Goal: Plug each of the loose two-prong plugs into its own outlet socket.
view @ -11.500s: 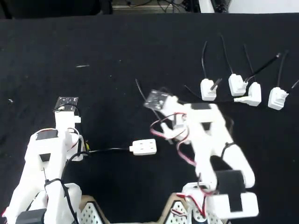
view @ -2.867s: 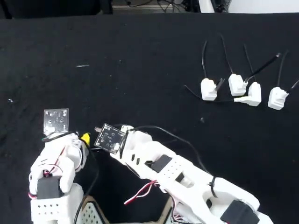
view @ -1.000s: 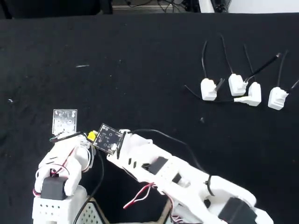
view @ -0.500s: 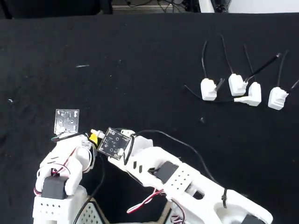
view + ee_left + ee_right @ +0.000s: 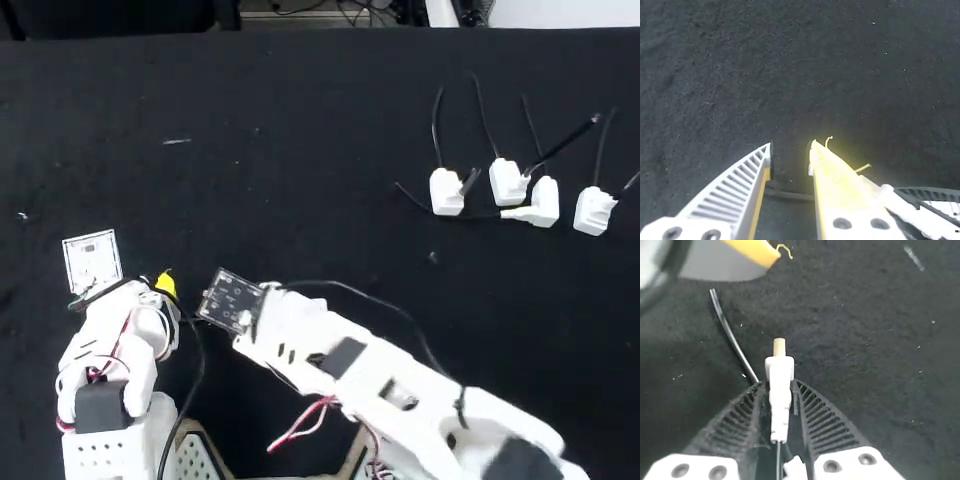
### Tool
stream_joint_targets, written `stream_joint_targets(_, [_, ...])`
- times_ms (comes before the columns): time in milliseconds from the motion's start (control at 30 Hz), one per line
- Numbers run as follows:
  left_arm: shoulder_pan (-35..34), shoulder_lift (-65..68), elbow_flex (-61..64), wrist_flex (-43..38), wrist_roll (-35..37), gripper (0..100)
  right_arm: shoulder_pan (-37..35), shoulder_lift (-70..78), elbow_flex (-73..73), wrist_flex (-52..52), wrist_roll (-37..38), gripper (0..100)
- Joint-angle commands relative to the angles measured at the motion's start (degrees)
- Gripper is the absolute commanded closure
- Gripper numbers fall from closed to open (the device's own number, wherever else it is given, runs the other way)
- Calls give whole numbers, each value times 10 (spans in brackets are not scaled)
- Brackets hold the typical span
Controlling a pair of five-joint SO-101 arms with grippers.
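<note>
Black cloth (image 5: 300, 120) is covering the whole table you are working over. You are holding the white plug (image 5: 777, 390) in the right gripper (image 5: 778, 384), whose two black ribbed fingers (image 5: 815, 415) are clamping it from both sides. The plug is pointing straight out past the fingertips, with its brass prong (image 5: 779, 346) sticking out in front above the cloth. Its black cord is running back between the fingers. Another black cable (image 5: 732, 340) is lying on the cloth just beside the plug.

In the high view, your right arm (image 5: 370, 375) is stretching from the near edge across to the near left part of the table. Its end is sitting just beside the left arm (image 5: 110, 345). The left gripper (image 5: 790, 147) is hanging over bare cloth with its white finger (image 5: 740, 185) and yellow finger (image 5: 835, 185) standing a little apart and nothing between the tips. A black cable (image 5: 785, 195) is crossing the gap near their base, and you cannot tell whether it is touching them.

Well apart from both arms, four white corded blocks (image 5: 447, 190), (image 5: 509, 182), (image 5: 545, 202), (image 5: 594, 211) are lying in a row at the far right.
</note>
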Motion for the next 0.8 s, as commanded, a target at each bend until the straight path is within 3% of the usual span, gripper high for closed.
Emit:
stream_joint_targets(0, [-5, -2, -19, -11, 7, 864, -17, 33, -54, 0, -1, 988])
stream_joint_targets(233, [54, -2, 7, -30, 3, 866, -53, 36, -53, 0, -1, 988])
stream_joint_targets(433, [57, -2, 22, -32, 3, 863, -52, 14, -49, 3, -5, 988])
stream_joint_targets(767, [56, -2, 23, -32, 2, 863, -55, -148, 33, 1, -7, 988])
